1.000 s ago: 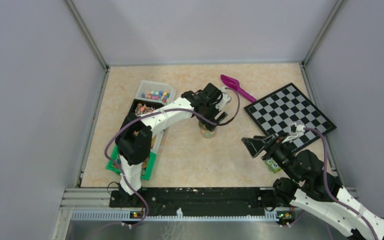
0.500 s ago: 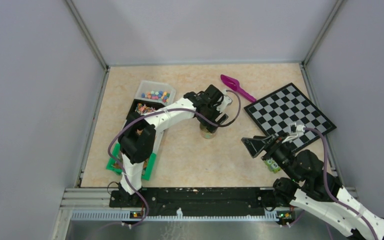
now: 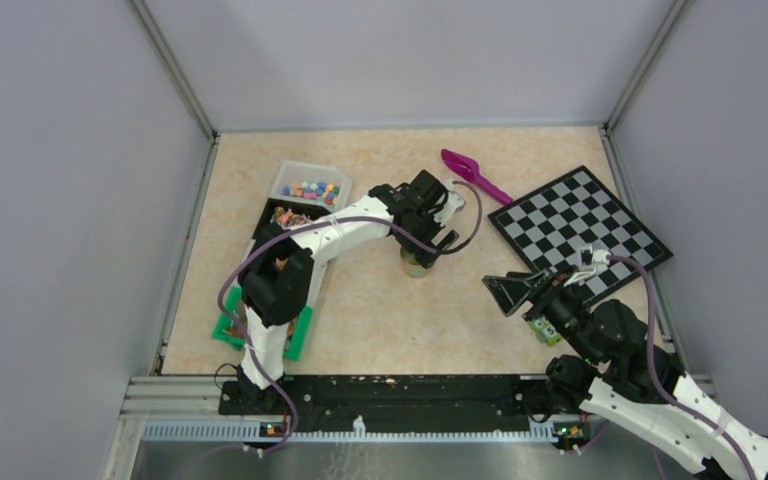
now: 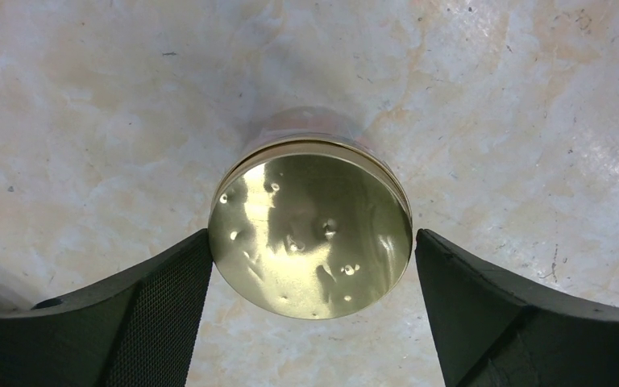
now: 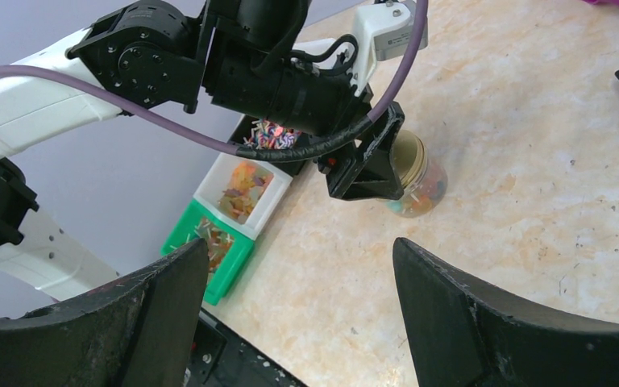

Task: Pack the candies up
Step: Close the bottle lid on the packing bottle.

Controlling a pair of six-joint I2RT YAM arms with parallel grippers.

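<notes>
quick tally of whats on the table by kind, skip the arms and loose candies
bins: 4
jar: 1
scoop: 1
checkerboard: 1
block: 1
total: 8

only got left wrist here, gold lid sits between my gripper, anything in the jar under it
observer: yes. Right wrist view shows multicoloured candies at the bottom of the jar, with the lid on.
operator: where's the scoop
observer: the scoop lies on the table beyond the jar, by the checkerboard, and nothing is touching it.
operator: right gripper busy
observer: no, the right gripper is open and empty, well back from the jar.
</notes>
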